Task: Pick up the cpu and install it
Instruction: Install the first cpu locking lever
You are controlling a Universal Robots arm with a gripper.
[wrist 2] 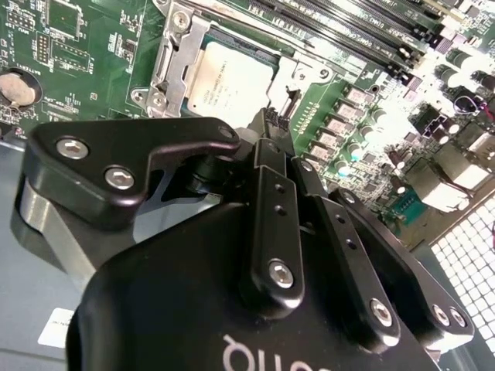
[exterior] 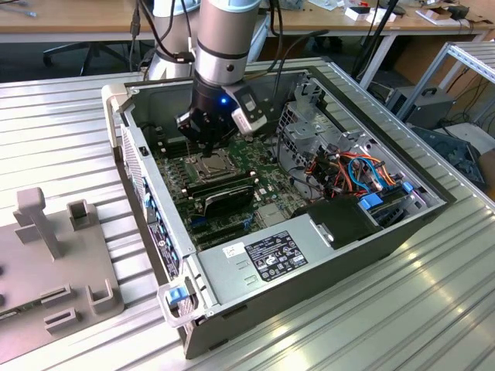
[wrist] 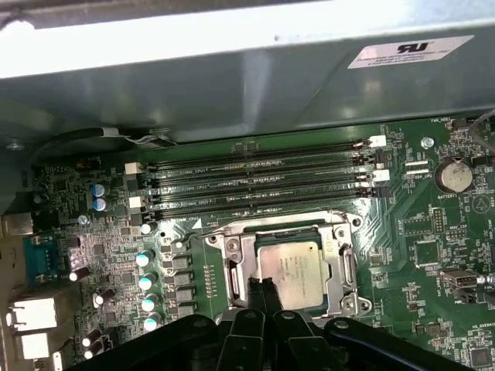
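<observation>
The cpu [wrist: 292,268] is a small square chip with a dull silver top, lying flat inside the metal-rimmed socket [wrist: 346,267] on the green motherboard. It also appears in the second wrist view [wrist 2: 232,81] and, tiny, in the exterior view [exterior: 207,164]. My gripper [wrist: 261,288] hangs just above the socket, its two black fingers pressed together at one edge of the chip with nothing between them. In the second wrist view the fingertips [wrist 2: 272,124] end beside the chip's corner. In the exterior view the gripper [exterior: 204,147] reaches down into the open computer case.
Several long memory slots [wrist: 255,182] run beside the socket. The case wall [wrist: 232,85] rises close behind them. A power supply [exterior: 271,259] and bundled cables [exterior: 348,166] fill the case's other end. A grey fixture block [exterior: 46,255] stands at the exterior view's left.
</observation>
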